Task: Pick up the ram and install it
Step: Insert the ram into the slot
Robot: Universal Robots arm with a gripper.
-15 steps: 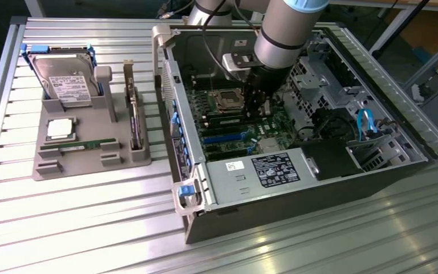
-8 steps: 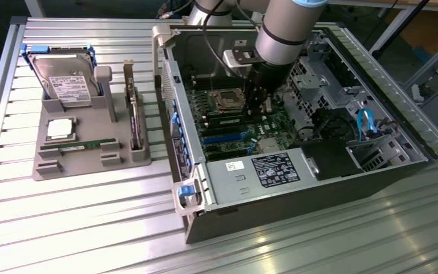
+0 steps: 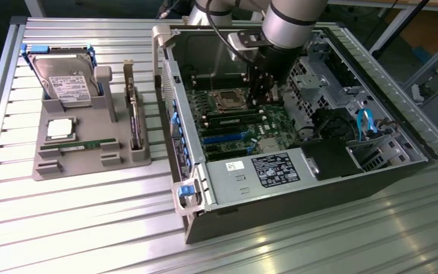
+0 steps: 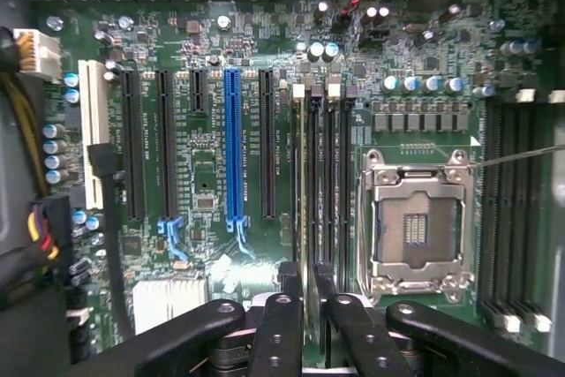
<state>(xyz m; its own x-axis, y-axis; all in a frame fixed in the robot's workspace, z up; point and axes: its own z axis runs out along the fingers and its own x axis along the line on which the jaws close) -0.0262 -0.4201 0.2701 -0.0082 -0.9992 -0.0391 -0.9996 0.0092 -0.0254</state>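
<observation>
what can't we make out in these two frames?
- Edge-on memory stick, wrist view: near end hidden behind the gripper, so seating can't be judged.
- Hard drive label, exterior view: too small to read.
- Expansion card on the tray, exterior view: seen edge-on, face hidden.

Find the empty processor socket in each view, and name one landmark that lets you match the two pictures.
Exterior view: the processor socket sits on the green board inside the open computer case, on the exterior view's left of the arm.
Wrist view: the processor socket lies between two banks of black memory slots.
Shared landmark: the blue slot on the same board.
</observation>
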